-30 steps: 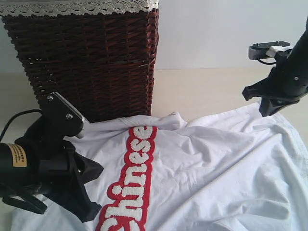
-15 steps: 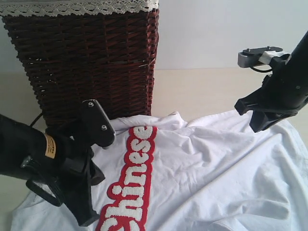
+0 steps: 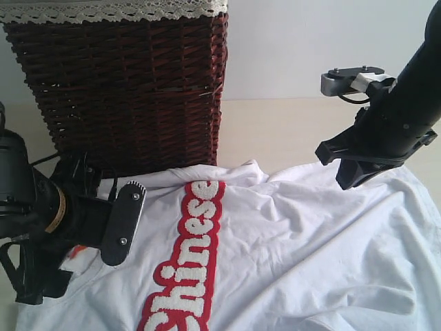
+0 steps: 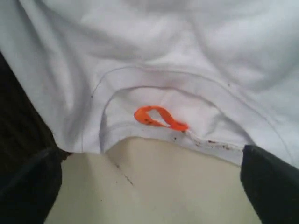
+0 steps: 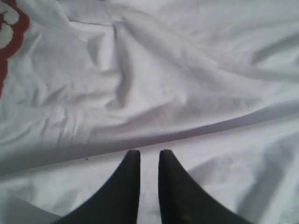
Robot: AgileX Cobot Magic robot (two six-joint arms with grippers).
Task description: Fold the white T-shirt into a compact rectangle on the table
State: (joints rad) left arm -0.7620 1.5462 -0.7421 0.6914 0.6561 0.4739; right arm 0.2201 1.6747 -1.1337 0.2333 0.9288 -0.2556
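Standing by the table [image 3: 289,131], I am looking at the white T-shirt [image 3: 296,248]. It is lying spread out on the table with its front up, and the red and white letters [image 3: 196,255] are showing. It is not folded yet. The cloth is sitting in lots of bumps and wrinkles. One edge is lying right up by the foot of the dark basket [image 3: 124,89].

The left gripper [image 4: 149,154] is hanging over the neck hole, close to the little orange tag [image 4: 159,117]. Its two fingers are standing wide apart and are holding nothing. Bare table is showing between them, just off the edge of the collar [image 4: 154,88].

The right gripper [image 5: 148,156] is hovering above the far side of the shirt. Its fingers are sitting almost together, with only a thin gap. It is not pinching any cloth.

I am thinking a few things could go wrong. The left fingers could be closing on bare table and missing the collar, because the edge is so thin and flat. They could also be grabbing only the top layer, so the back would be staying behind. The right fingers are too close together to take cloth, so coming down like that would only be pushing it into a heap. With all those wrinkles, any fold could be coming out lumpy and crooked. The left arm is also working near the basket and could be bumping it.
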